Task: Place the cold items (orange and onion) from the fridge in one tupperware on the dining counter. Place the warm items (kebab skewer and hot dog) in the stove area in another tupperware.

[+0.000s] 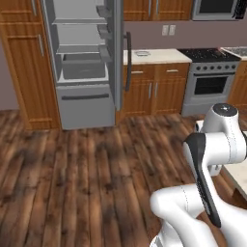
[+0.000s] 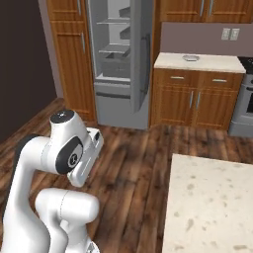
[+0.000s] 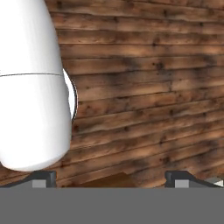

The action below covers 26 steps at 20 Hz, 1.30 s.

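Nearest, in hand view: two small dark fingertips [image 3: 43,177] standing wide apart at bottom edge, gripper [image 3: 111,178] open w/ nothing between, pointing down at dark brown wood-plank floor [image 3: 144,87].

Folded white Franka arm w/ dark joints [image 1: 212,144] rising from lower right of left base view, lower left of right base view; elbow bent, upper links stacked close over base.

Just beside arm, in right base view: pale speckled stone dining counter [image 2: 212,202] filling lower right, top bare in visible part. Corner of it also showing at right edge of left base view.

Across floor, well apart from robot: tall grey stainless fridge [image 1: 82,62] w/ upper door [image 1: 119,53] swung open to right, lower freezer drawer shut. Inside: grey shelves and a crisper bin; orange and onion too small or hidden to tell. Warm-brown wood cabinets [image 1: 21,62] flanking fridge.

Right of fridge: cream counter top [image 1: 154,56] over wood base cabinets, small shallow grey dish [image 1: 142,53] sitting on it. Two white wall outlets [image 1: 168,30] above.

Farthest right: silver range w/ black cooktop [image 1: 208,72], dark oven window below, microwave underside above. Kebab skewer, hot dog and tupperware impossible to make out.
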Available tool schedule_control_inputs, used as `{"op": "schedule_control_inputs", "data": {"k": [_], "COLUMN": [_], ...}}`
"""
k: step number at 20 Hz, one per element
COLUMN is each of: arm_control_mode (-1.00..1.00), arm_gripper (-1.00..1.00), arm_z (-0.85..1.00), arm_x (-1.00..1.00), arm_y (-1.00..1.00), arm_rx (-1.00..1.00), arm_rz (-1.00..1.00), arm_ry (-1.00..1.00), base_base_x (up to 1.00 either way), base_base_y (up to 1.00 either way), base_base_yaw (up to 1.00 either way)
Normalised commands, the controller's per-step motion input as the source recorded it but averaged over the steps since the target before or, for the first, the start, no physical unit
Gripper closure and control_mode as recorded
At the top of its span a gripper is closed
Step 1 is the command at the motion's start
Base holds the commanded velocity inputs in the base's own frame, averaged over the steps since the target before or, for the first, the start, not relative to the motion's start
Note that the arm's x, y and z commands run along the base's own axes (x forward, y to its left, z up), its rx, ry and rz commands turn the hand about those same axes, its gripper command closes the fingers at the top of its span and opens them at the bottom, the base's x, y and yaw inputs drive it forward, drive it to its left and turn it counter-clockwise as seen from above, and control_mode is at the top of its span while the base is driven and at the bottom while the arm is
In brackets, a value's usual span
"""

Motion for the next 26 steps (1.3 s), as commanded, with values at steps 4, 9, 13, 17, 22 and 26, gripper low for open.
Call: {"op": "schedule_control_inputs", "data": {"k": [4, 9, 13, 17, 22, 26], "arm_control_mode": [1.00, 1.00, 1.00, 1.00, 1.00, 1.00], "arm_gripper": [-1.00, -1.00, -1.00, -1.00, -1.00, -1.00], "arm_z": [0.00, 0.00, 0.00, 0.00, 0.00, 0.00], "arm_x": [0.00, 0.00, 0.00, 0.00, 0.00, 0.00], "arm_y": [0.00, 0.00, 0.00, 0.00, 0.00, 0.00], "arm_rx": [0.00, 0.00, 0.00, 0.00, 0.00, 0.00], "arm_rz": [0.00, 0.00, 0.00, 0.00, 0.00, 0.00], "arm_ry": [0.00, 0.00, 0.00, 0.00, 0.00, 0.00], "base_base_x": [0.85, 0.73, 0.64, 0.60, 0.61, 0.59], "base_base_y": [0.00, 0.00, -0.03, -0.11, -0.13, -0.14], "base_base_yaw": [-0.10, -0.17, -0.20, -0.20, -0.23, -0.31]}}
